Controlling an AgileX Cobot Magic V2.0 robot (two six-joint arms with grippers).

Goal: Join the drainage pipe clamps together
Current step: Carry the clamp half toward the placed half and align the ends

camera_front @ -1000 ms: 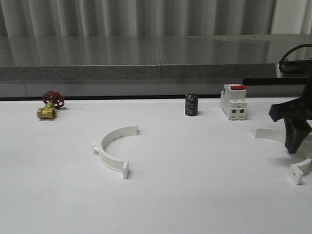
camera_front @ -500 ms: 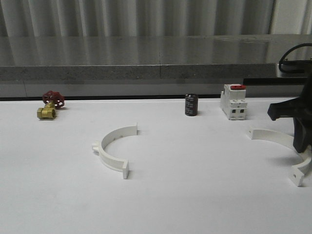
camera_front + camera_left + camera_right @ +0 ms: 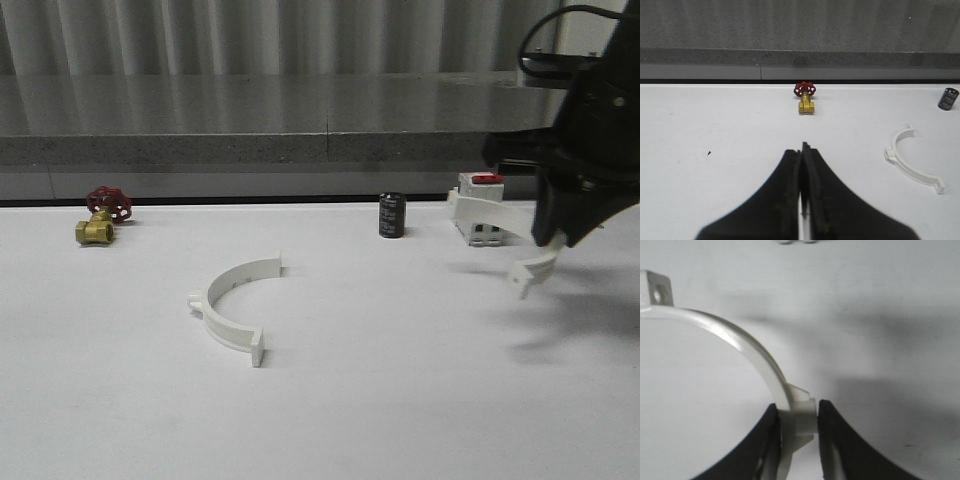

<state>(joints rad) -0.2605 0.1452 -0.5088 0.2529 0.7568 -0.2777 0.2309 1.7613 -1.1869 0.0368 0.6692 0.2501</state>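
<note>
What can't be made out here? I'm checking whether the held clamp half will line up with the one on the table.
- Held clamp half: in the front view the right pincer and arm cover its middle; in the right wrist view one end is cut off by the frame edge.
- Tabs of the clamp half on the table: too small in the front view to show holes or catches.
- Switch: partly behind the held half.
</note>
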